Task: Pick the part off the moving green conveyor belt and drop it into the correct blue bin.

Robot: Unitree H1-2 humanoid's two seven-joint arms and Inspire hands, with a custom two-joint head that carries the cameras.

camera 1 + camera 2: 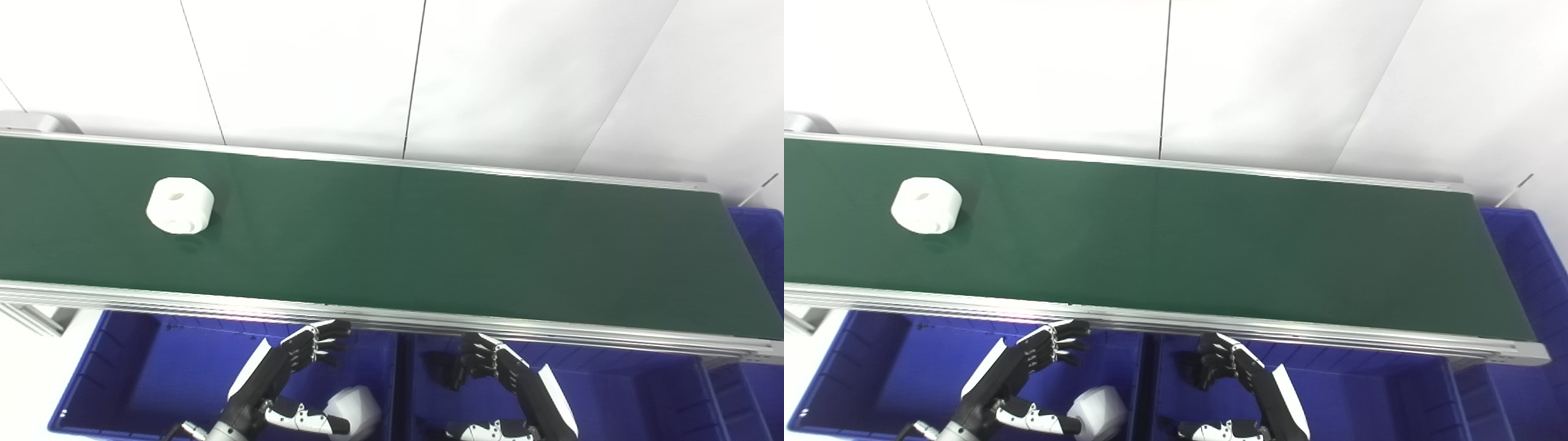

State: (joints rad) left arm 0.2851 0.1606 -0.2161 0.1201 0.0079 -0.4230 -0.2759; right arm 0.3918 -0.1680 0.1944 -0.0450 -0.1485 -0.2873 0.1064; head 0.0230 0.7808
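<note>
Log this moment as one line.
part: on belt, far left | left hand: open, over bin | right hand: open, empty

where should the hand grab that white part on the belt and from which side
Probably by its curved outer wall, from above. The white part rests flat on the green belt, hole up, with bare belt around it. The left hand, open below the belt's near edge, is nearer than the right hand.

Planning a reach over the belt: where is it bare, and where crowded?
The green belt is bare from the white part rightward to its end. Crowded: the left bin, holding the left hand and a white piece.
</note>
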